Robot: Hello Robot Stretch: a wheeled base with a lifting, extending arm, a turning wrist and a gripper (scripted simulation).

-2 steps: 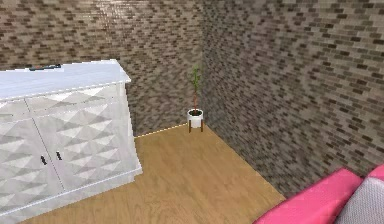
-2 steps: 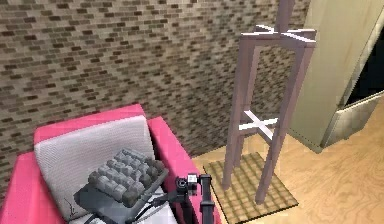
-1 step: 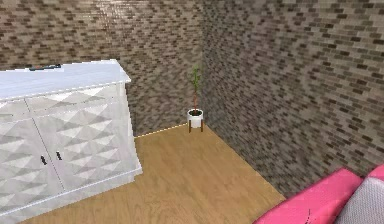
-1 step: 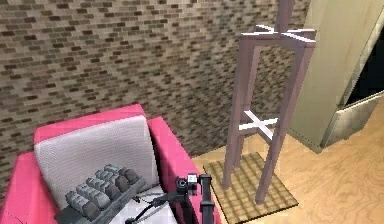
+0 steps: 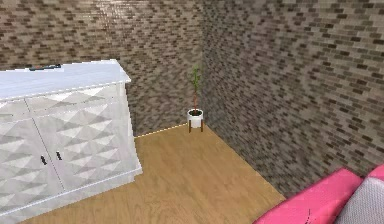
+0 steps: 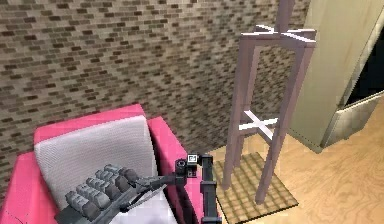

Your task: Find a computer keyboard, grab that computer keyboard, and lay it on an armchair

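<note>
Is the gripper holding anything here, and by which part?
Cannot be told. The gripper shows at the dark keyboard, itself seen against the seat of the armchair, so neither a hold nor its place shows.

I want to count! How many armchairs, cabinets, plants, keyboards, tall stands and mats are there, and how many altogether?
armchair: 1
cabinet: 1
plant: 1
keyboard: 1
tall stand: 1
mat: 1
Total: 6
</note>
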